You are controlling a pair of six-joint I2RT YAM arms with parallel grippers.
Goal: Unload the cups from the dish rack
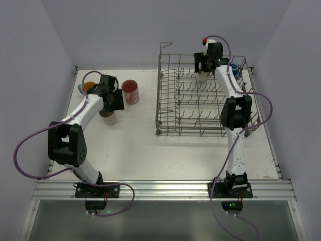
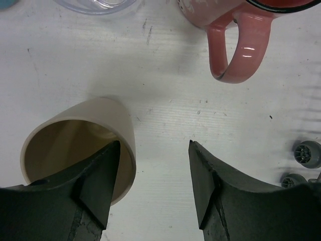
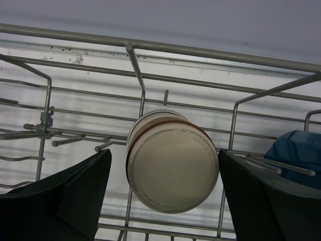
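My left gripper (image 2: 154,143) is open over the table left of the rack. Its left finger (image 2: 100,181) overlaps the mouth of a beige cup (image 2: 75,133) that stands on the table, and the right finger is clear of the cup. A pink-red mug (image 2: 241,40), a clear glass (image 2: 98,5) and a light blue mug with an orange inside (image 1: 88,86) stand beyond it. In the dish rack (image 1: 170,100), my right gripper (image 3: 164,153) is open around a beige cup with a brown band (image 3: 173,168), whose base faces the camera. There is a gap at the left finger.
A dark blue mug (image 3: 293,150) sits in the rack's back right corner, just right of my right gripper. Rack wires and upright prongs (image 3: 135,65) surround the banded cup. The rack's small wheels (image 2: 306,153) show at the right of the left wrist view.
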